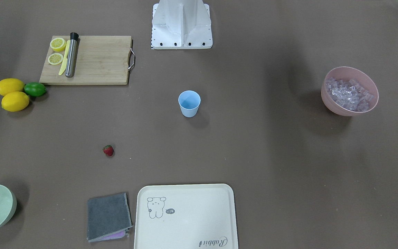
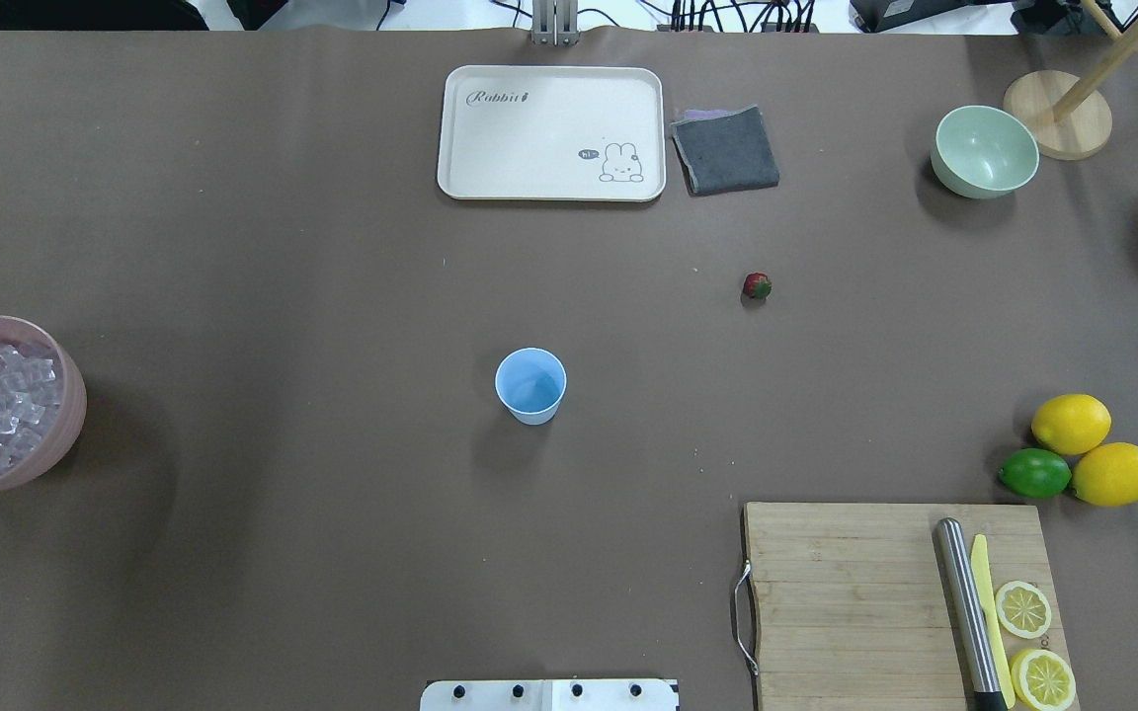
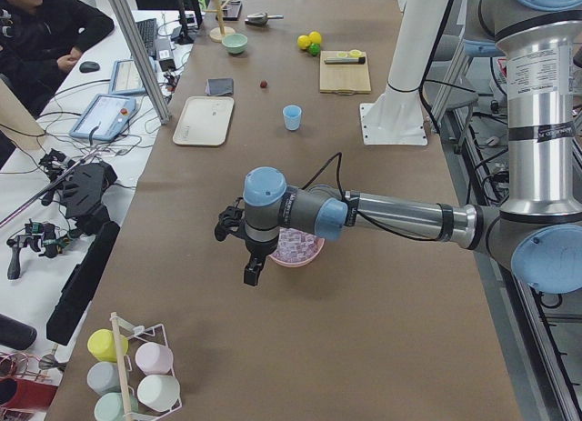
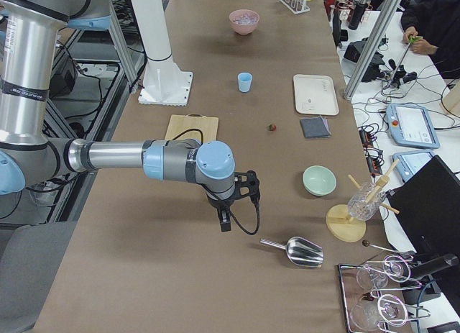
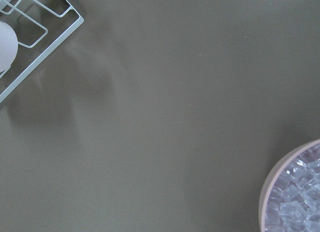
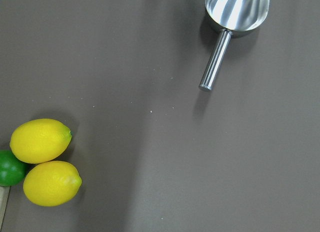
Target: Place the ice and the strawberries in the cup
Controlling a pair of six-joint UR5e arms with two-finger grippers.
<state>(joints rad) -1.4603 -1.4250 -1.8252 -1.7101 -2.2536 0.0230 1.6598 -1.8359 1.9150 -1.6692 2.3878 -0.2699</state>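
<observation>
Tray (image 1: 192,221) hugs the near edge; cup (image 1: 189,103) stands well apart mid-table; left gripper (image 3: 252,275), right gripper (image 4: 225,224): openness unclear.

ice (image 1: 349,95) in bowl (image 1: 329,103), cup (image 1: 189,103) between bowl and strawberry (image 1: 108,150)

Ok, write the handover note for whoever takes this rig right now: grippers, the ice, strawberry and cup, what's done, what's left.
Left gripper hangs near the pink bowl, right gripper above the table near the metal scoop; open or shut cannot be told for either.
Ice lies in the pink bowl; strawberry on the table; cup upright, empty, mid-table.
Done: nothing. Left: ice and strawberry into the cup.
</observation>
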